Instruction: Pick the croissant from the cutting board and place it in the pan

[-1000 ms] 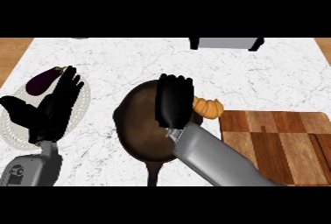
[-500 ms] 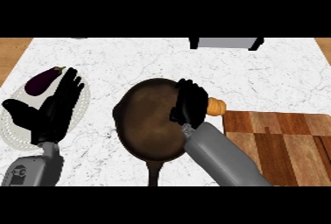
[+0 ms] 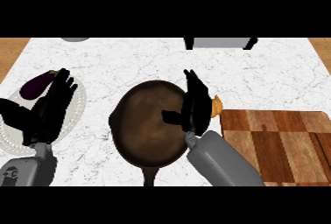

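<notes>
Right hand [image 3: 194, 109] at frame centre, over the right rim of the pan [image 3: 145, 127], fingers apparently curled round the croissant [image 3: 217, 104]; it lies on the worktop just right of the pan. Croissant mostly hidden, only a golden-orange tip showing at the hand's right, just off the cutting board [image 3: 278, 140]. Left hand [image 3: 48, 109] resting open at left, above a plate [image 3: 13, 138] beside an aubergine [image 3: 35, 84] on the worktop [image 3: 129, 61].

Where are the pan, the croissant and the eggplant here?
pan [image 3: 145, 127]: head view, bare dark bottom.
croissant [image 3: 218, 105]: head view, tip showing beside the right hand.
eggplant [image 3: 35, 85]: head view, purple body.
</notes>
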Robot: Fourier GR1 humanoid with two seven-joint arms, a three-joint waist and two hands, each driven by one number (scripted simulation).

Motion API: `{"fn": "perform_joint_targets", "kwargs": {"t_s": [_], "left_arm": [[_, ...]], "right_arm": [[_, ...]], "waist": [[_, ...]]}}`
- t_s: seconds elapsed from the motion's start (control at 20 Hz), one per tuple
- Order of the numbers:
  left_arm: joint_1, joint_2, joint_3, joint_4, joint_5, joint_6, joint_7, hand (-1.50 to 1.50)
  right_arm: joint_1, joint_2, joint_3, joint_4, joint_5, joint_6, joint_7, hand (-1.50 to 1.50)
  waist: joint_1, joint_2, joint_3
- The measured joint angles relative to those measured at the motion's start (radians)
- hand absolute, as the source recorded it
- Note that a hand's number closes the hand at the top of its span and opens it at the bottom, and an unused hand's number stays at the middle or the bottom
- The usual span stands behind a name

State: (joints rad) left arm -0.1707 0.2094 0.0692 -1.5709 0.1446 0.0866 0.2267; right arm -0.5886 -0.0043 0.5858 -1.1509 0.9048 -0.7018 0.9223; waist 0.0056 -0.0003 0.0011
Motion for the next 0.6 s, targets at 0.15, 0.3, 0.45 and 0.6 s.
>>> {"fn": "perform_joint_targets", "kwargs": {"t_s": [0.15, 0.3, 0.45, 0.6], "left_arm": [[0.005, -0.007, 0.000, -0.011, -0.006, 0.014, 0.005, 0.00], [0.020, -0.006, 0.004, -0.016, -0.006, 0.012, 0.002, 0.00], [0.028, -0.008, 0.007, -0.024, -0.001, 0.013, 0.007, 0.00], [0.028, -0.008, 0.007, -0.032, -0.005, 0.015, 0.010, 0.00]], "right_arm": [[0.089, -0.003, -0.017, -0.121, -0.020, -0.070, -0.040, -1.50], [0.211, -0.028, -0.012, -0.268, -0.059, -0.122, -0.092, -1.50], [0.345, -0.083, 0.019, -0.453, -0.129, -0.153, -0.151, -1.50], [0.493, -0.146, 0.078, -0.627, -0.189, -0.190, -0.223, -1.50]], "waist": [[-0.015, -0.004, 0.000], [-0.024, -0.006, 0.000], [-0.031, -0.007, 0.000], [-0.031, -0.007, 0.000]]}}
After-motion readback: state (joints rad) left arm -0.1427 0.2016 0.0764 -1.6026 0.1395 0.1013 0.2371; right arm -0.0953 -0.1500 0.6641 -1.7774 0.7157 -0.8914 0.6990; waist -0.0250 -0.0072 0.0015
